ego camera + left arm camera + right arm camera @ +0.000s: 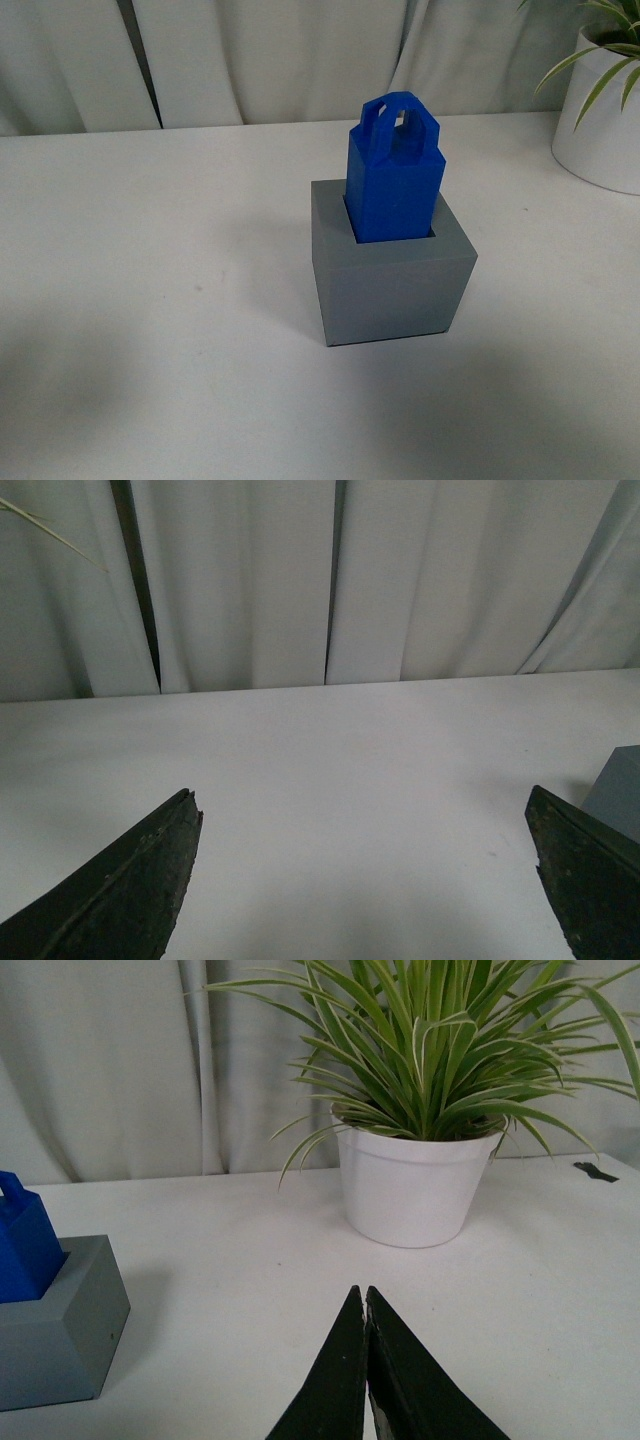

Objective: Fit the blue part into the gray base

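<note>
The blue part (396, 172) stands upright in the square recess of the gray base (392, 278) at the middle of the white table, its handle loops on top. Neither arm shows in the front view. My left gripper (362, 805) is open and empty over bare table, with a corner of the gray base (618, 792) just beyond one finger. My right gripper (363, 1295) is shut and empty, well apart from the gray base (58, 1325) and the blue part (24, 1240), which show at that view's edge.
A white pot with a green plant (605, 110) stands at the table's back right; it also shows in the right wrist view (418, 1185). Pale curtains (300, 55) hang behind the table. A small dark mark (596, 1171) lies on the table near the pot.
</note>
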Tool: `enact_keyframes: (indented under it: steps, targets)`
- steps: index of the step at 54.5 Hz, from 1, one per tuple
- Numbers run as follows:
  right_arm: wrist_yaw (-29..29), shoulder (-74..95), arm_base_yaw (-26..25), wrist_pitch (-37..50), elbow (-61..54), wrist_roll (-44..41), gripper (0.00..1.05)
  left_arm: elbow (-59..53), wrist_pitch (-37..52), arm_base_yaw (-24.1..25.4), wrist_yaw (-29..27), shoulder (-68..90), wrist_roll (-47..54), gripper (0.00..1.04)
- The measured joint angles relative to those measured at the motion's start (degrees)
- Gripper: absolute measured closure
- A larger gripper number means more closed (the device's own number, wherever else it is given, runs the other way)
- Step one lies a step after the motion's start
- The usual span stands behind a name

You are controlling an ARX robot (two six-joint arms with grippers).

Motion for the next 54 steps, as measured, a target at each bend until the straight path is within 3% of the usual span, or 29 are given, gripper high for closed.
enact_keyframes:
  steps: [11,27,33,41,54]
  targets:
    - [0.0,-0.2,0.0,-0.2,0.0,-0.1,1.01,0.0,0.0,0.0,0.0,0.0,0.0,0.06]
    - [0.0,-0.2,0.0,-0.2,0.0,0.0,0.54,0.0,0.0,0.0,0.0,0.0,0.0,0.06]
    - [0.0,-0.2,0.0,-0.2,0.0,0.0,0.30,0.0,0.0,0.0,0.0,0.0,0.0,0.06]
    - [0.0,-0.2,0.0,-0.2,0.0,0.0,0.06,0.0,0.0,0.0,0.0,0.0,0.0,0.06]
    - [0.0,-0.2,0.0,-0.2,0.0,0.0,0.07,0.0,0.0,0.0,0.0,0.0,0.0,0.06]
